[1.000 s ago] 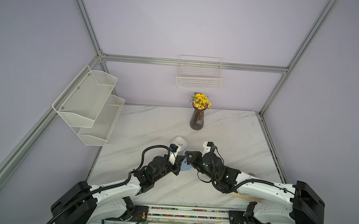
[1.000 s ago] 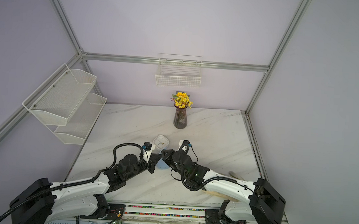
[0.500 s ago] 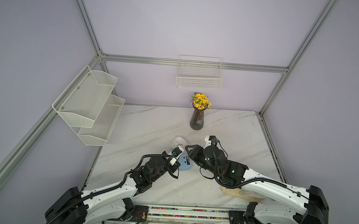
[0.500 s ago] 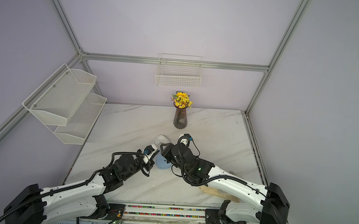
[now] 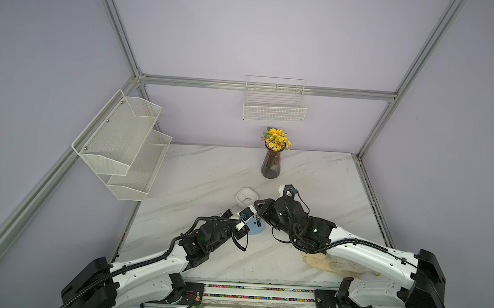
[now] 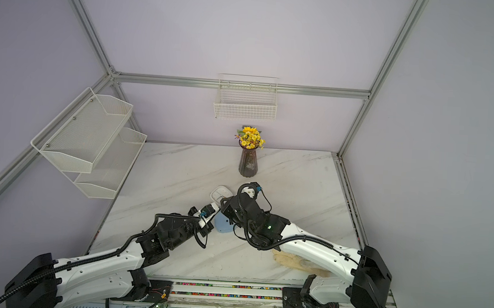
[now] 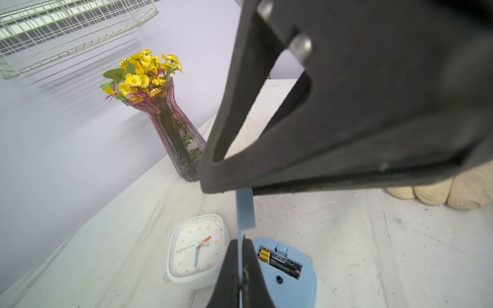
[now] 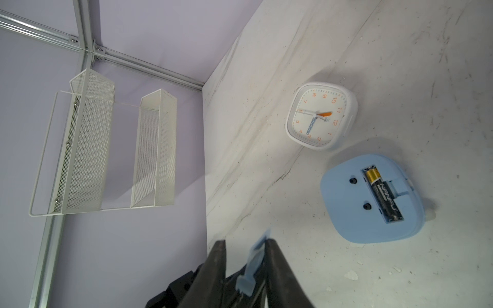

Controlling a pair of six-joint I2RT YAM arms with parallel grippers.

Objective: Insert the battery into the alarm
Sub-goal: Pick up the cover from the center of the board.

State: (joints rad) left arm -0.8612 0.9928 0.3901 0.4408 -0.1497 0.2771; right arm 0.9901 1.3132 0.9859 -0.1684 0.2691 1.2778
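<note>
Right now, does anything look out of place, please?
The blue alarm lies face down, battery exposed; its cover is off, pinched in the left gripper. A beige glove lies under the right arm.

top pair: high over the table's (image 5: pixel 209 170) front edge, looking down and toward the back wall (image 5: pixel 247 41); far off, you get the whole surface, nearly the same in both top views.
left wrist: close and low over the surface's middle, facing the vase (image 7: pixel 173 128) at the back edge.
right wrist: a bit higher, looking down toward the left edge and mesh shelf (image 8: pixel 88 149).
shared: blue alarm (image 8: pixel 354 202) and white clock (image 8: pixel 320 114) show in all your views.
</note>
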